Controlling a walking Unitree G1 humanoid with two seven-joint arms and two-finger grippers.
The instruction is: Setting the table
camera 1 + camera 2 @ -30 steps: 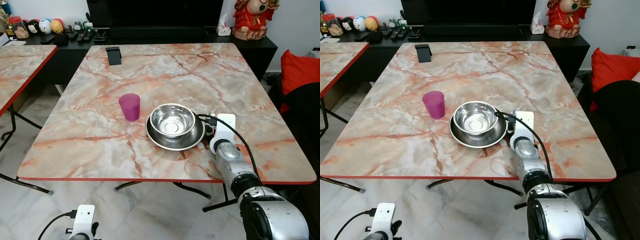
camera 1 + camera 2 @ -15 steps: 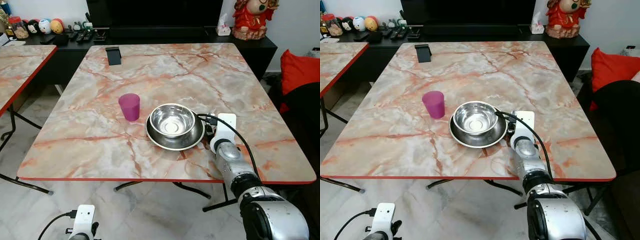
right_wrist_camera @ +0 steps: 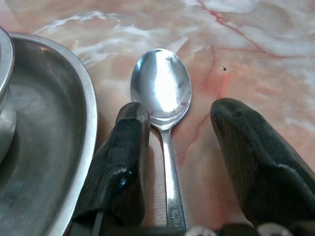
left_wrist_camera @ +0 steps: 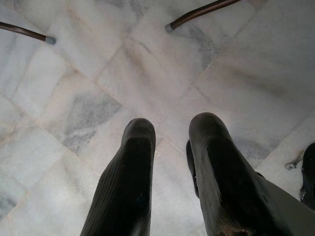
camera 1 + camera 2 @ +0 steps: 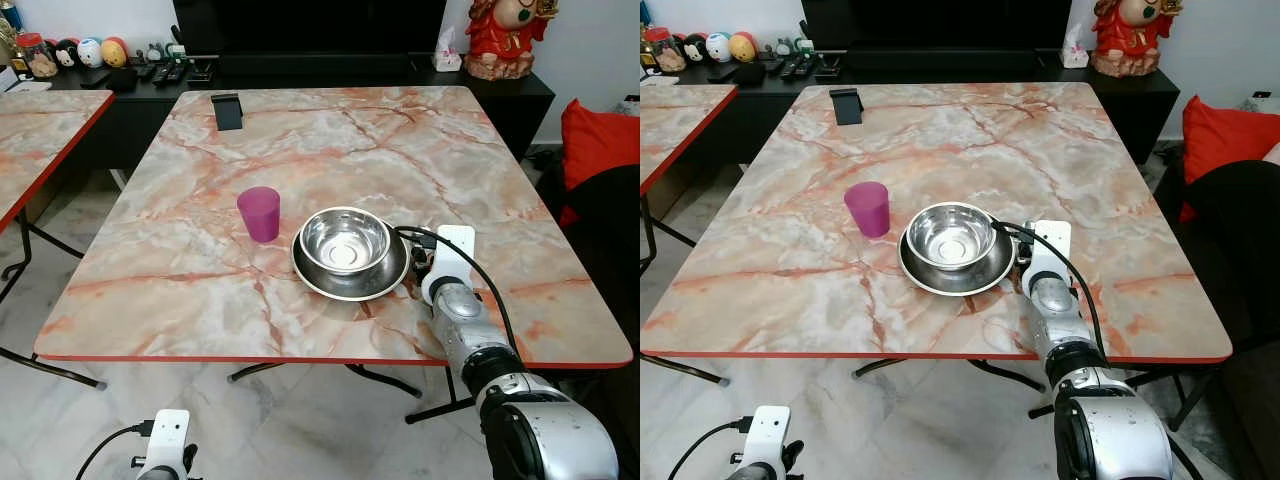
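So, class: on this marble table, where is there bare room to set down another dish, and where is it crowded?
Bare marble runs across the far half of the table, between the black stand and the far right corner, and along the near left edge before the purple cup. It is crowded where cup, bowl on plate, spoon and right tool cluster.

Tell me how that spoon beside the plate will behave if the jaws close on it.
The spoon looks like polished metal, so probably stiff and slippery. It lies flat on the table, so its thin handle may be hard to lift. Nudged, it would likely slide against the plate.
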